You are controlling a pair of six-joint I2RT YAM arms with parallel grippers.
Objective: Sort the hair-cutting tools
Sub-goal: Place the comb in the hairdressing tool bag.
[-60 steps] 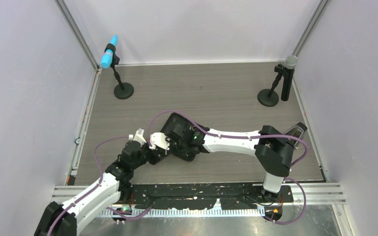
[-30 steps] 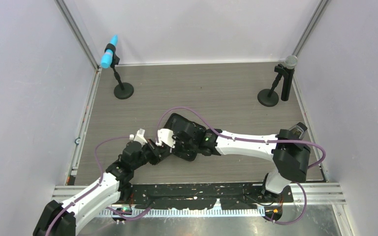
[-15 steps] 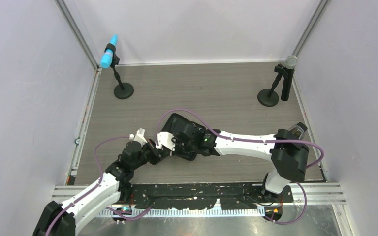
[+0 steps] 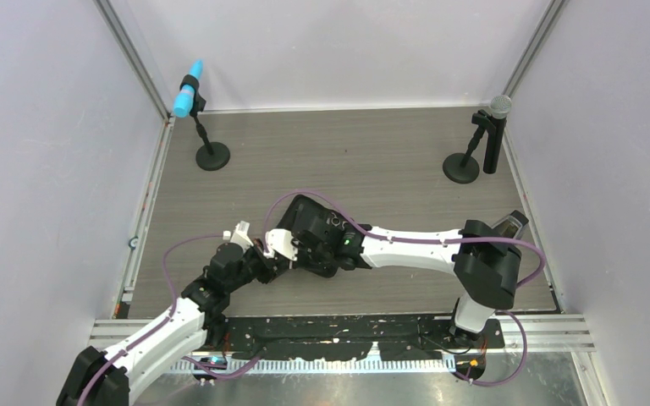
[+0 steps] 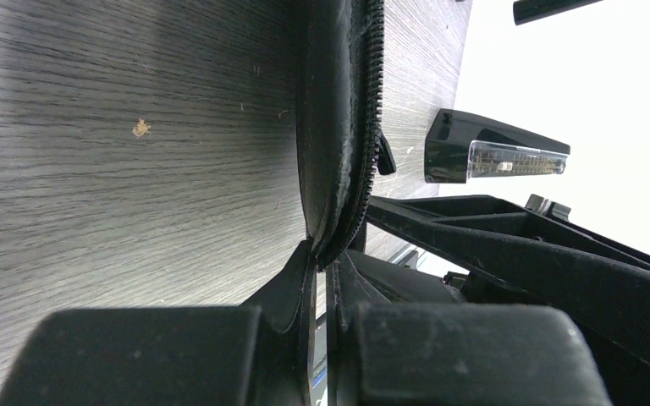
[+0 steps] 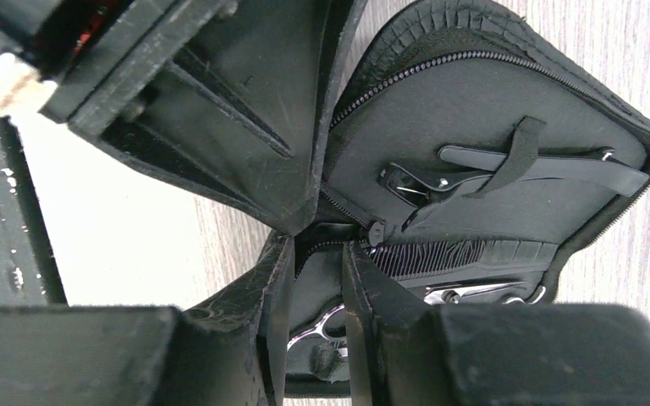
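While the left arm has kept its place over the last two seconds, its left gripper [image 5: 322,262] is pressed together on the near edge of the black zip case [image 5: 332,101], holding that side raised above the wood-grain table [image 5: 135,169]. What has changed lies to the right of it. The right arm swung its elbow out toward the right and has now drawn back in, bringing the right gripper [image 6: 317,271] low over the case's corner.

From that wrist we see the case lying open. Inside are the black clips [image 6: 415,179] tucked under an elastic strap [image 6: 520,145], the black gathered pocket edge below them, and the silver scissors [image 6: 326,328] partly hidden behind the fingers. The fingers stand slightly apart astride the zip line beside the zip pull [image 6: 377,230]; we cannot tell whether they grip it.

We judge the opening nearly done, so the tools, still all inside, can come out next.
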